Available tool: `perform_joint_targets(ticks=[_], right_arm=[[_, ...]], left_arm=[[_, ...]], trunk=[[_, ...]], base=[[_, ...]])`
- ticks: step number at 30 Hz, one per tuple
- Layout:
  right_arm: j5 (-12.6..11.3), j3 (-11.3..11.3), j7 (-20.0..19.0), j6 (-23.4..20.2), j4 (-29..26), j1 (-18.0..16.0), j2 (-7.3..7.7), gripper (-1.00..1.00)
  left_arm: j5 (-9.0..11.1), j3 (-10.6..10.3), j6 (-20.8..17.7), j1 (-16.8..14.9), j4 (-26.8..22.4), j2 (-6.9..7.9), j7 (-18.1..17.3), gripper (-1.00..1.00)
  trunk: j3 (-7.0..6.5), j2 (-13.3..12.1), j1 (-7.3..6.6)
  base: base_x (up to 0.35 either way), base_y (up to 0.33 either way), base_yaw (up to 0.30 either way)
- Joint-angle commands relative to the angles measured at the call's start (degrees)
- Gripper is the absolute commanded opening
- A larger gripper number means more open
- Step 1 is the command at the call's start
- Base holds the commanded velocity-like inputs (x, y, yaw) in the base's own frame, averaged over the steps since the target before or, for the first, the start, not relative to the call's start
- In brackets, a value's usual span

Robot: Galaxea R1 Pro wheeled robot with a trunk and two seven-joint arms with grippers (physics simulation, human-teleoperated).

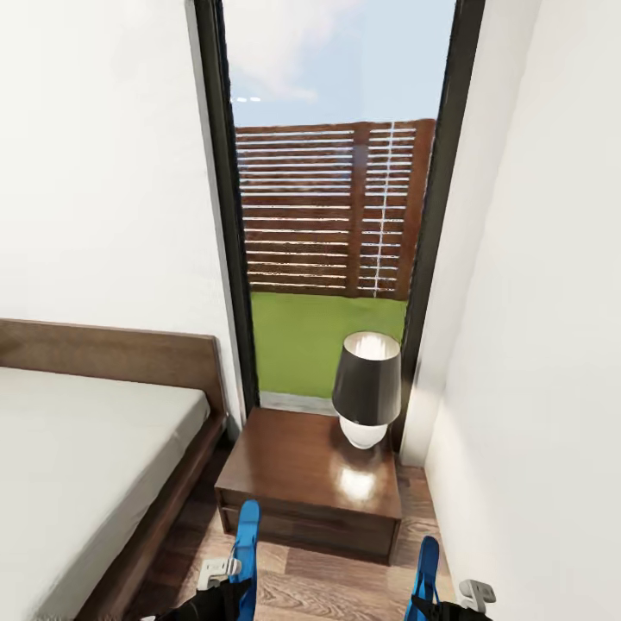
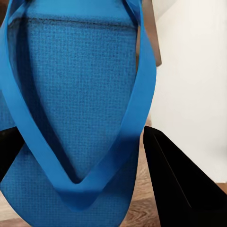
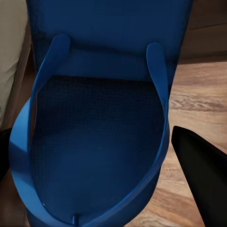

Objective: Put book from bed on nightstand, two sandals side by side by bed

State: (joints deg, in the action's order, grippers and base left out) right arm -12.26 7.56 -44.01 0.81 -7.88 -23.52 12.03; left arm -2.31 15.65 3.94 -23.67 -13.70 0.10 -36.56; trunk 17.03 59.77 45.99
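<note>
Blue sandal [image 2: 80,109] in each claw.

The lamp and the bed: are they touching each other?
Apart. In the head view the lamp stands on the nightstand, with bare nightstand top and a strip of floor between it and the bed.

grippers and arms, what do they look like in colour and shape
The left gripper has matte black fingers, wedge-shaped and tapering to a point. The right gripper has the same plain black tapered fingers. From the head view, each arm ends in a black body with a small light-grey fitting. No cables or markings are visible.
</note>
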Motion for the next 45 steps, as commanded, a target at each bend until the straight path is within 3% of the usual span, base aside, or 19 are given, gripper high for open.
perform_joint_targets(ticks=[1, 45], right_arm=[[0.0, 0.3, -0.2, 0.1, 0.1, 0.0, 0.01, -1.00], [0.0, 0.3, -0.2, 0.1, 0.1, 0.0, 0.01, -1.00]], left_arm=[[-0.3, 0.3, 0.3, -0.1, 0.1, -0.01, -0.3, -1.00], [-0.3, 0.3, 0.3, 0.0, 0.1, -0.04, -0.2, -1.00]], trunk=[[0.07, 0.0, 0.00], [0.07, 0.0, 0.00]], base=[[0.000, -0.123, 0.224], [0.000, -0.007, 0.227]])
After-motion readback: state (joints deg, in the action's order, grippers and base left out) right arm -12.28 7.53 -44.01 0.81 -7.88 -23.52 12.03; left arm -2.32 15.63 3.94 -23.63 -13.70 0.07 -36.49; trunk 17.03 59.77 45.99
